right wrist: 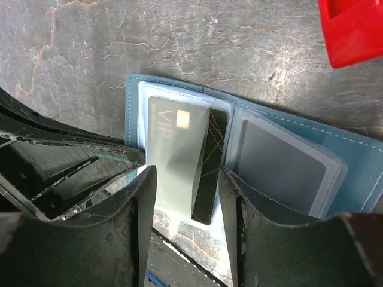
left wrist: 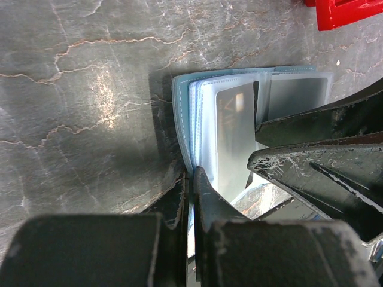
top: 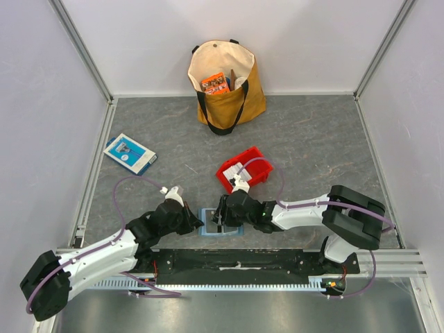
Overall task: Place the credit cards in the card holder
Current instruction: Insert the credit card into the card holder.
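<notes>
Two end effectors on one open card holder

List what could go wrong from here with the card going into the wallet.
1. The black VIP card is partly inside a frosted pocket between the fingers of the right gripper. Pushed further, it may snag or bend.
2. The left gripper seems to pinch only the edge of the card holder, so the holder may slip or pivot.
3. Both grippers crowd the same spot and may knock each other.
</notes>
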